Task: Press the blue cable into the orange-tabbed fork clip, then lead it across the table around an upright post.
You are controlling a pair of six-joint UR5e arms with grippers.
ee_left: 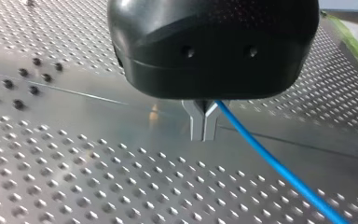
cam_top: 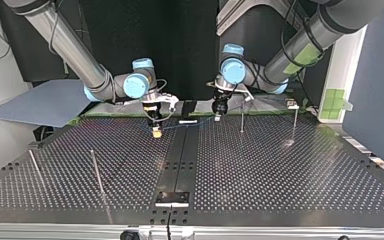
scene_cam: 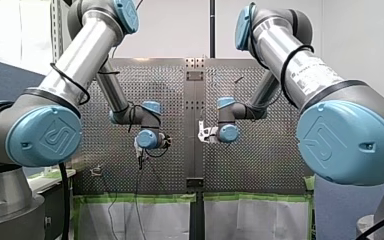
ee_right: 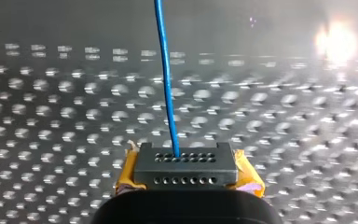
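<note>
My left pincer (ee_left: 204, 133) is gripping the blue cable (ee_right: 165, 70). My right pincer (ee_right: 186, 167), yellow pads (ee_right: 128, 173) closed, is gripping it too. The span is therefore hanging nearly straight above the perforated bench (cam_top: 280, 190), probably ready for guiding. In the top view an upright post (cam_top: 241, 120) is standing at three o'clock of my left pincer. I cannot find the orange-tabbed clip. A dark backdrop (cam_top: 180, 45) is closing off the room behind.
</note>
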